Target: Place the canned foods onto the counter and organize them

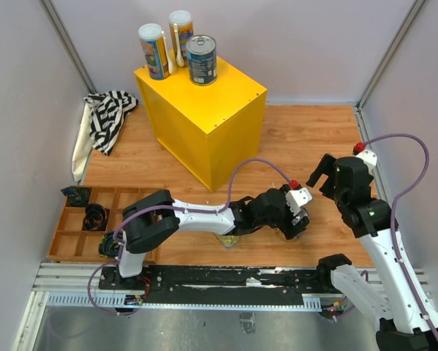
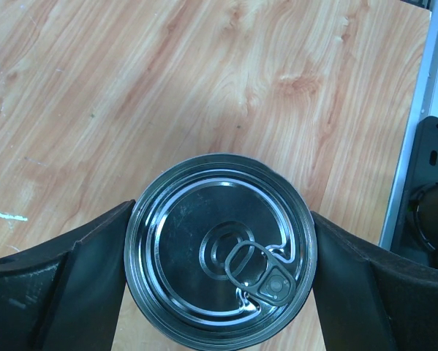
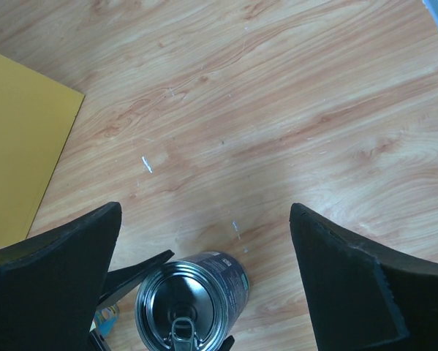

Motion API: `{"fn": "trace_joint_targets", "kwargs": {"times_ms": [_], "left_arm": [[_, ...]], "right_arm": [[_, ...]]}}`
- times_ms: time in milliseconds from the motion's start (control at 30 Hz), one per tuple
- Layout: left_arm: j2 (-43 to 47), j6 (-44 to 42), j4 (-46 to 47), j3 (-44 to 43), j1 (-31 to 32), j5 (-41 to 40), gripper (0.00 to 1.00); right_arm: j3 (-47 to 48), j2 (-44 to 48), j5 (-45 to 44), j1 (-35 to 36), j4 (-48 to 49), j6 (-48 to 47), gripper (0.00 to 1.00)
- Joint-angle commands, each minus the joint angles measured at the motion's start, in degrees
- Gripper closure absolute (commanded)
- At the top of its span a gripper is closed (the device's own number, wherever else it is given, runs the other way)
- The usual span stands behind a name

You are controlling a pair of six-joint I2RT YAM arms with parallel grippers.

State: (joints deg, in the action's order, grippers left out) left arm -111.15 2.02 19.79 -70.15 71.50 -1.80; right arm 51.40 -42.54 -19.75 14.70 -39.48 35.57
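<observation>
A silver-topped can (image 2: 220,256) with a pull ring stands on the wooden floor. My left gripper (image 2: 220,270) is shut on it, one black finger (image 2: 72,285) against each side. In the top view the left gripper (image 1: 295,219) hides this can. The right wrist view shows the same can (image 3: 189,303) low in frame, with my right gripper (image 3: 205,219) open above and beside it, holding nothing. The right gripper (image 1: 322,172) hovers right of the left one. On the yellow counter (image 1: 204,110) stand two tall slim cans (image 1: 153,51) and a blue-labelled can (image 1: 202,60).
A wooden compartment tray (image 1: 72,245) with small black objects lies at the near left. A striped cloth (image 1: 109,117) is heaped left of the counter. A goldish object (image 1: 229,240) peeks from under the left arm. Walls close in on three sides.
</observation>
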Motion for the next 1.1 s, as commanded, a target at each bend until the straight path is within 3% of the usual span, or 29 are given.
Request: {"fn": "trace_joint_targets", "kwargs": {"times_ms": [0,200,500,1067], "left_arm": [[2.65,4.68,-1.13,-1.06,-0.41,3.35,1.0],[4.13,4.71,0.09,0.76,-0.49,2.83,1.0],[11.09,5.31,1.48,1.34,-0.44,-4.69,1.0],[17.14,-0.91,-12.1,-20.03,-0.44,-17.52,1.0]], "right_arm": [[2.6,0.49,-2.1,-1.26,-1.25,-1.28,0.02],[2.16,0.68,-2.04,-2.03,-1.29,-1.43,0.02],[3.05,0.15,-2.36,-3.3,-1.15,-1.46,0.02],[5.63,-3.93,-2.35,-5.19,1.67,-2.04,0.02]]}}
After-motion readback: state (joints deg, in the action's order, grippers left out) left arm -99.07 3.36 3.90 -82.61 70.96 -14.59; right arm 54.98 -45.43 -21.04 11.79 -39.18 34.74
